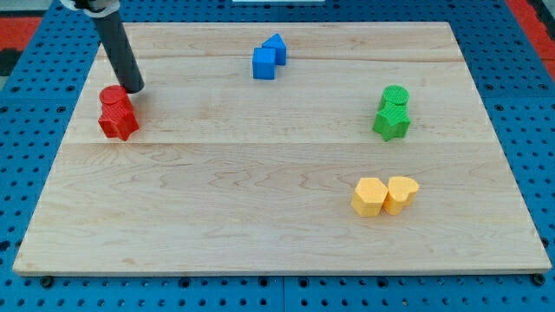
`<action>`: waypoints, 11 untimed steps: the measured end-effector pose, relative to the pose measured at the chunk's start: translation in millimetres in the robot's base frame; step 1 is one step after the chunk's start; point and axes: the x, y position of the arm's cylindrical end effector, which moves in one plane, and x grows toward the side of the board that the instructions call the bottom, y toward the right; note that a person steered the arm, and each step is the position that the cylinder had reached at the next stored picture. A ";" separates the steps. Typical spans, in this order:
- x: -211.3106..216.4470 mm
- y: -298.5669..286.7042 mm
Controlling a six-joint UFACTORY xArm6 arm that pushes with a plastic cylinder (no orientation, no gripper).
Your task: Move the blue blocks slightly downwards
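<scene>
Two blue blocks sit together near the view's top centre: a blue cube and a smaller blue wedge-like block touching its upper right. My tip is far to their left, at the board's upper left. It rests just above and to the right of the red blocks, close to the red cylinder or touching it.
A red cylinder and a red star-like block sit at the left. Two green blocks sit at the right. Two yellow blocks lie at the lower right. The wooden board rests on a blue pegboard.
</scene>
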 end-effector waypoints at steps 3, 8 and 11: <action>-98.2 151.8; -53.9 194.7; -90.6 185.0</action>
